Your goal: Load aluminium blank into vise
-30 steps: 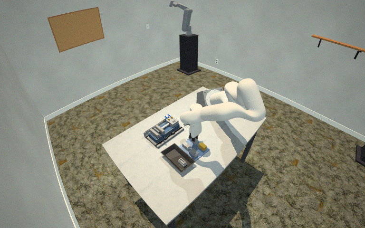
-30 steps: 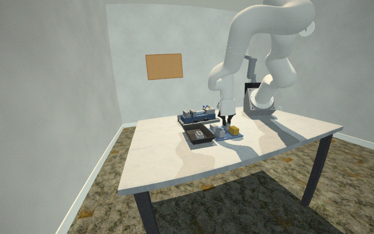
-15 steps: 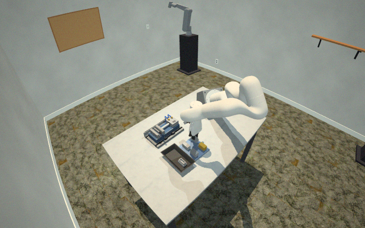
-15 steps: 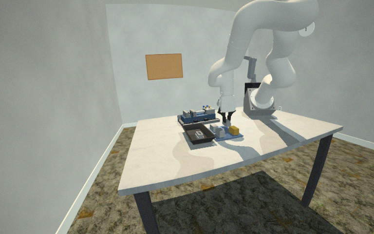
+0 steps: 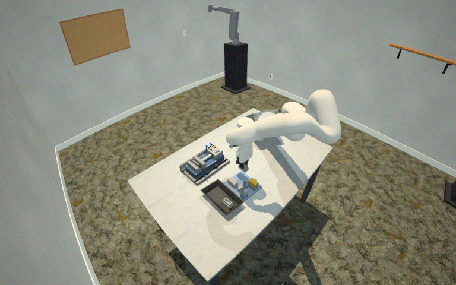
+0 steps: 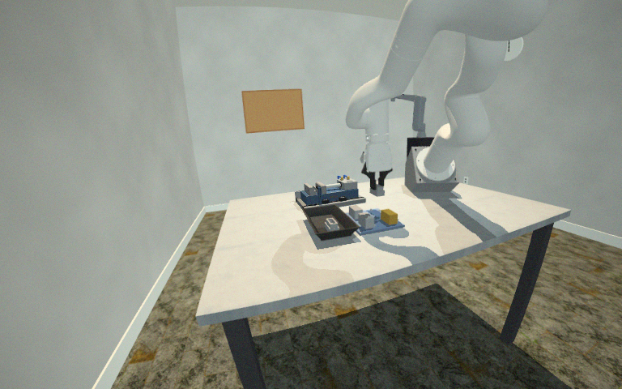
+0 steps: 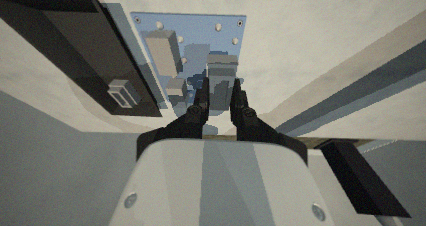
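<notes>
My gripper (image 5: 243, 164) hangs above the blue infeed plate (image 5: 243, 185). It is shut on an aluminium blank (image 7: 221, 82), a grey block held clear of the plate; the blank also shows in the exterior view (image 6: 377, 190). Two more aluminium blanks (image 5: 233, 181) (image 5: 243, 190) and a brass blank (image 5: 252, 182) stand on the plate. The dark outfeed tray (image 5: 221, 196) holds one finished part (image 5: 227, 202), lying flat with its pocket up. The vise opening looks empty.
The tray lies right next to the infeed plate on the side away from the arm's base (image 6: 431, 168). The vise's hoses (image 5: 209, 145) stick up at its far end. A second arm on a black pedestal (image 5: 235, 63) stands far off by the wall.
</notes>
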